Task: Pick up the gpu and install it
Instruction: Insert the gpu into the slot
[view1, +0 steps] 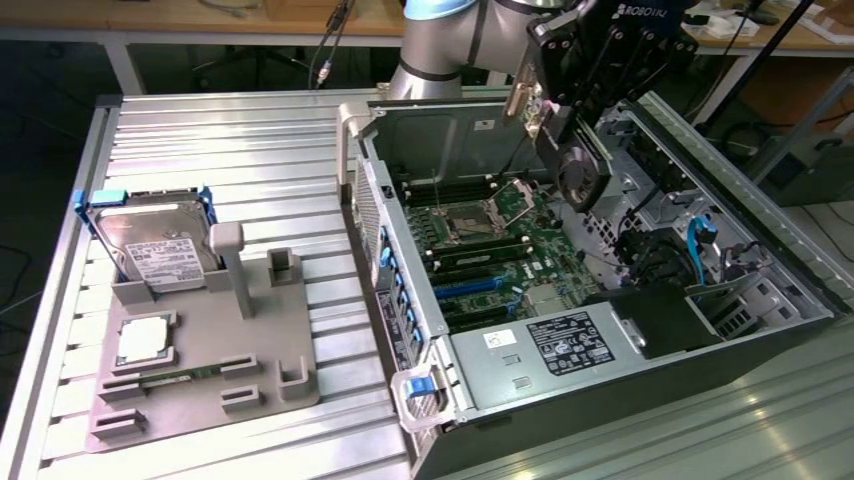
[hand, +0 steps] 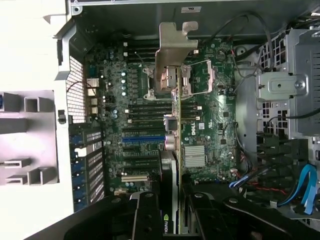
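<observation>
Presently the gpu (view1: 583, 172) is held clamped between the two fingers of the pincer (view1: 582, 118), on edge, above the open computer case (view1: 747, 345). It is carried clear of the motherboard (view1: 497, 250) and, as far as can be judged, touches nothing inside the case.

From the wrist, the gpu (hand: 169, 175) is seen edge-on as a thin dark line issuing from the pincer (hand: 172, 212). Its long axis runs straight away from the fingers (hand: 145, 215), and its silver metal bracket (hand: 175, 45) lies at the far end, toward the case wall at the top of the view. The long axis is set across the blue slot (hand: 142, 139) and the dark slots beside it, not along them.

The card's connector edge is hidden by the card itself, so it cannot be told which slot lies directly below. A hard drive (view1: 160, 250) is left standing in its grey holder (view1: 267, 345) on the worktop (view1: 200, 130), well apart.
</observation>
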